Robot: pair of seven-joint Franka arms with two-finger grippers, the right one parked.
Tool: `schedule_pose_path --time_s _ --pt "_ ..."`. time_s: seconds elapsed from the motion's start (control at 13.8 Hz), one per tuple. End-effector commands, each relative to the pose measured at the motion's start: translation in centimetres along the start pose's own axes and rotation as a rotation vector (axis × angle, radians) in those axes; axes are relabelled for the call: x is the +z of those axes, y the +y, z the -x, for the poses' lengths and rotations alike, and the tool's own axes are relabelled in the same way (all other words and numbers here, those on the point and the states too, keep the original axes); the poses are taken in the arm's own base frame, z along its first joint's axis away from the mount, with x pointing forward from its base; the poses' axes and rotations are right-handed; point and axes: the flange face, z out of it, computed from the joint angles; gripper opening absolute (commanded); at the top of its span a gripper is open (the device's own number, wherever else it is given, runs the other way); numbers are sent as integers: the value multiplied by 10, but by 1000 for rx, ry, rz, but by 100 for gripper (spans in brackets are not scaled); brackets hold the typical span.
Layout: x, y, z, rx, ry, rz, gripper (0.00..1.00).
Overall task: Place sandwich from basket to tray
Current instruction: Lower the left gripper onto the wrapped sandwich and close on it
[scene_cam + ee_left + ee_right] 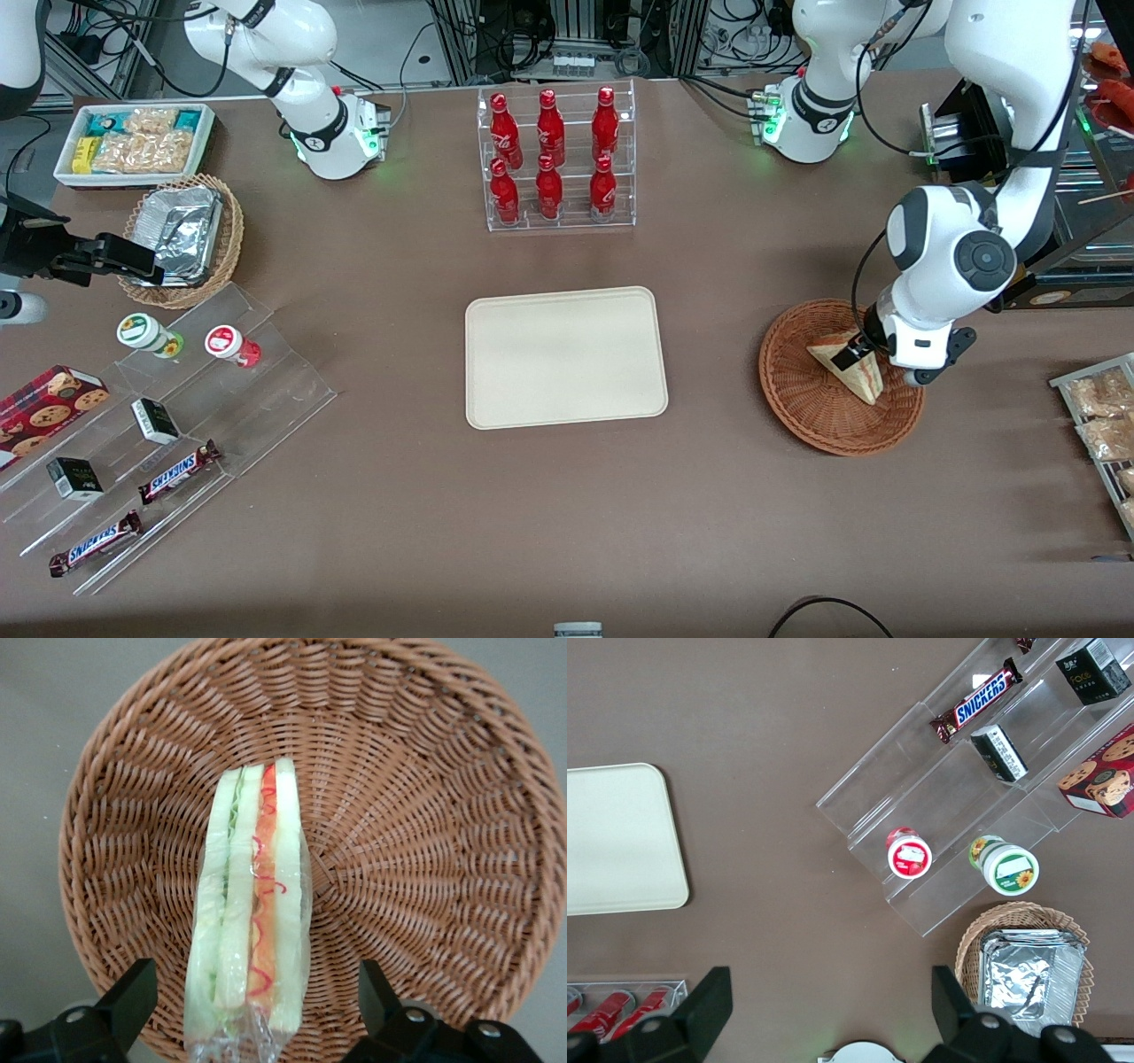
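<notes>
The sandwich [866, 383], a plastic-wrapped wedge of pale bread with red and green filling [252, 904], stands on edge in the round reddish-brown wicker basket [811, 416] [425, 815] toward the working arm's end of the table. My left gripper [853, 355] [252, 1003] is held above the basket and is open. Its dark fingers [131, 990] are above the sandwich's end with a gap on each side. The cream tray [565, 357] [616, 837] lies bare at the table's middle, beside the basket.
A clear rack of red bottles [556, 159] stands farther from the front camera than the tray. Toward the parked arm's end are an acrylic stand with snacks [159, 425], a tan basket with a foil container [186, 235] and a white bin [133, 142]. Snack packets [1099, 416] lie beside the basket.
</notes>
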Motion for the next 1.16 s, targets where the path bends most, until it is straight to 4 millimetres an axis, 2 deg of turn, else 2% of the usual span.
schedule_pose_path --time_s 0.0,0.15,0.22,0.29,0.44,0.73,0.87,1.09 --pt "11 3 1 -16 1 3 100" --pt "16 3 1 -14 -3 -3 95" --pt "18 1 1 -14 -7 -7 87" --pt "19 1 1 -13 -8 -9 76" --pt "21 0 2 -6 -10 -16 41" --pt "15 -3 3 2 -19 -29 3" --pt "5 -2 1 19 -22 -47 0" --pt "-28 11 -12 44 -15 -70 0"
